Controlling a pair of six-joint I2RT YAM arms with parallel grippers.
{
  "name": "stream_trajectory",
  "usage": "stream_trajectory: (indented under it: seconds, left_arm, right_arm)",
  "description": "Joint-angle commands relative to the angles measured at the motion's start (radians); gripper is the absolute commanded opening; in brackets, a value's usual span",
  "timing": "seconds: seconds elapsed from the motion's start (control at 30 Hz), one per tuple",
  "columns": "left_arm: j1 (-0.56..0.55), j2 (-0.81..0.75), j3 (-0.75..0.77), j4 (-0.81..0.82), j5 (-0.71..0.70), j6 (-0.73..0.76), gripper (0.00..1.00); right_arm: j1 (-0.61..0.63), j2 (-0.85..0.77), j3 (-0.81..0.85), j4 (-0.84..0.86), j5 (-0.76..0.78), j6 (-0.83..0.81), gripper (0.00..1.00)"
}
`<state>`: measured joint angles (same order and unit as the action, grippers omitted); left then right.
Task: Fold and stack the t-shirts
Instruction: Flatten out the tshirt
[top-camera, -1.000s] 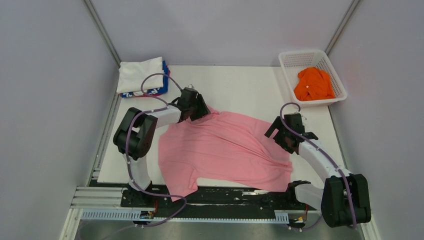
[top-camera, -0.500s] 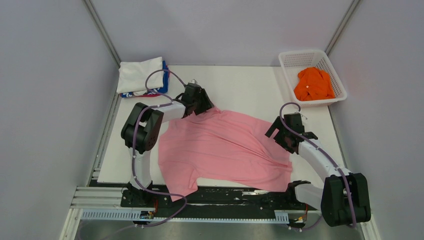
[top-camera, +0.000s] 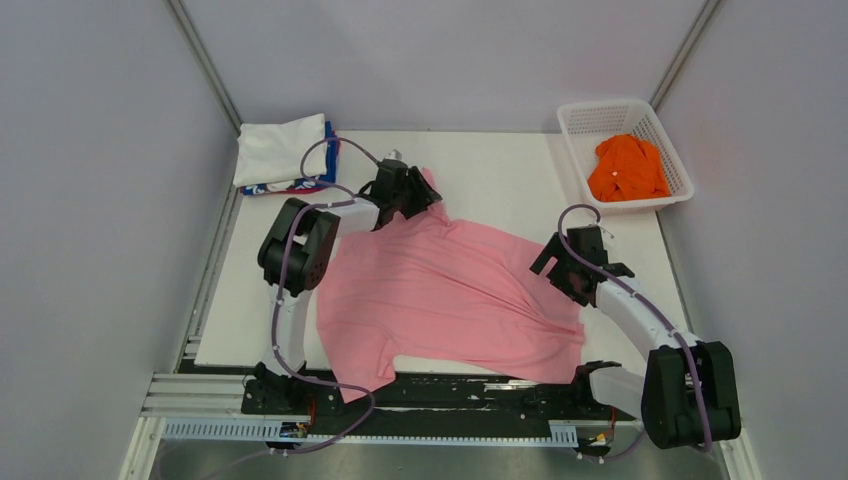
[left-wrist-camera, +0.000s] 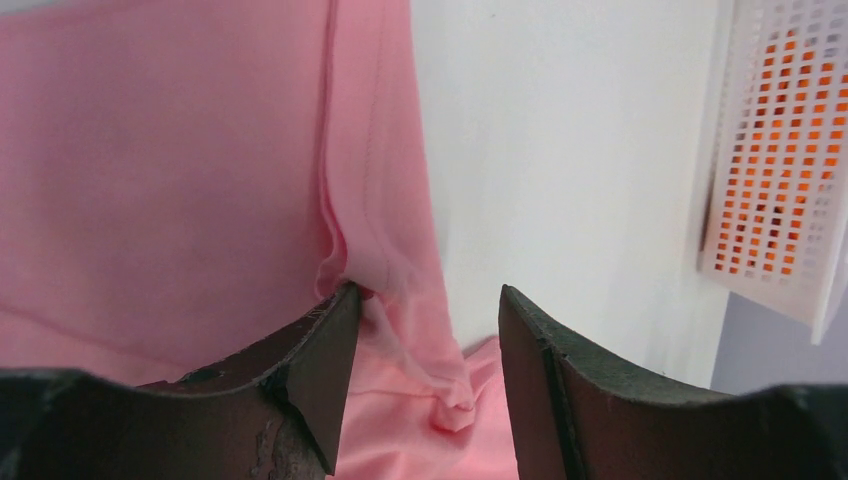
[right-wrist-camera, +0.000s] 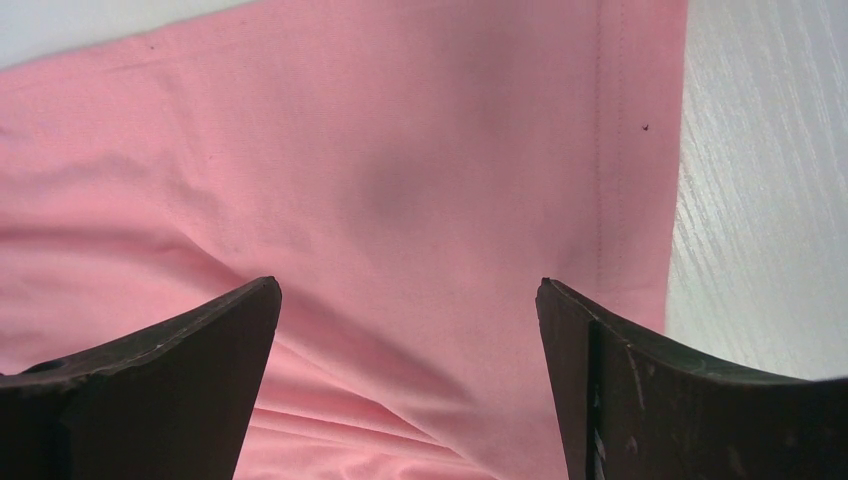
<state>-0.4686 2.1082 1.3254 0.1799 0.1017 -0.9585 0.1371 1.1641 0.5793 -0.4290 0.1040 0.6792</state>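
Note:
The light pink t-shirt (top-camera: 450, 290) lies spread on the white table, its far left corner drawn out toward the back. My left gripper (top-camera: 422, 190) is over that corner. In the left wrist view its jaws (left-wrist-camera: 430, 330) stand apart, with a bunched fold of pink cloth (left-wrist-camera: 400, 300) between them, touching the left finger. My right gripper (top-camera: 556, 268) is open just above the shirt's right edge; the right wrist view (right-wrist-camera: 410, 300) shows flat pink cloth and its hem under the open jaws. An orange t-shirt (top-camera: 627, 168) lies in the basket. A folded white t-shirt (top-camera: 280, 148) lies on a blue/red one (top-camera: 328, 172).
The white mesh basket (top-camera: 600, 112) stands at the back right and shows at the right edge of the left wrist view (left-wrist-camera: 770, 150). The folded stack is at the back left corner. Grey walls enclose the table on three sides.
My left gripper has moved toward the back and right, dragging the shirt's far left corner with it. The right arm has not moved.

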Motion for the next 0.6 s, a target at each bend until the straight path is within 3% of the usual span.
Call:
stream_trajectory:
  seconds: [0.0, 0.33, 0.57]
  left_arm:
    - [-0.002, 0.062, 0.089, 0.100, 0.040, -0.062, 0.61]
    - [-0.040, 0.169, 0.220, 0.110, 0.074, -0.069, 0.61]
    - [-0.078, 0.300, 0.445, 0.031, 0.068, -0.012, 0.61]
  right_arm:
    - [0.004, -0.002, 0.014, 0.040, 0.015, -0.012, 1.00]
    - [0.003, -0.001, 0.017, 0.044, 0.017, -0.015, 1.00]
    - [0.003, -0.007, 0.014, 0.047, 0.016, -0.016, 1.00]
